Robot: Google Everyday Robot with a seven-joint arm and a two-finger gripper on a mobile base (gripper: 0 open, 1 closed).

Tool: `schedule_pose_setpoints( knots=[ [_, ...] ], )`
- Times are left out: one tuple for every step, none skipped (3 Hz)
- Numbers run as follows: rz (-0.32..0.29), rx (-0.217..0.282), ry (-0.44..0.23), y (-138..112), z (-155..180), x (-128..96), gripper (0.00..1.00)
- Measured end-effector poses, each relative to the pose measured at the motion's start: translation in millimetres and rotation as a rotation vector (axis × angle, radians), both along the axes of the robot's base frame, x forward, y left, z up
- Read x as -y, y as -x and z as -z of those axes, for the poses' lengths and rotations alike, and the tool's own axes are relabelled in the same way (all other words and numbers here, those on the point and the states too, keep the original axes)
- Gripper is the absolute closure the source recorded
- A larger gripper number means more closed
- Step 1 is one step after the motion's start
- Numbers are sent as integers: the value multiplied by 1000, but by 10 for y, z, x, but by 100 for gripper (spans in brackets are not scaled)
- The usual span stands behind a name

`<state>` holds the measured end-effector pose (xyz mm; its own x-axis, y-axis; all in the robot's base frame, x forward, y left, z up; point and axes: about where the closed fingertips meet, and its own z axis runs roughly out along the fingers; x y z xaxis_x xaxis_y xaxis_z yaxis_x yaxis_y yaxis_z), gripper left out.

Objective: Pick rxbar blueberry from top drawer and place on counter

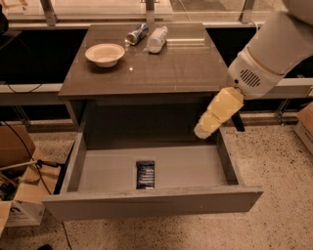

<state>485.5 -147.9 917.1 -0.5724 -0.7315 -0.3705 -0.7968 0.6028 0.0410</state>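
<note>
One snack bar point(145, 174) lies flat in the pulled-out drawer point(193, 168), exposed for a reach from above; the gripper point(202, 131) hangs near its right rear corner, spread or shut I cannot tell.

Floor: pale speckled terrazzo point(274, 215). Beyond the bench point(166, 68) rear edge: glazing with metal posts point(49, 12), a pale ledge point(29, 88), dark panels beneath. Off the left edge: cardboard boxes point(14, 146). Off the right edge: one carton point(305, 127). Pincer point(203, 129) hangs below the front right corner.
</note>
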Motion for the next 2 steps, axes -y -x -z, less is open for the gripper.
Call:
schedule_pose_setpoints(
  knots=[
    [42,-62,-62,-149,291,-284,0],
    [42,-62,-63,-150,292,-284,0]
  ],
)
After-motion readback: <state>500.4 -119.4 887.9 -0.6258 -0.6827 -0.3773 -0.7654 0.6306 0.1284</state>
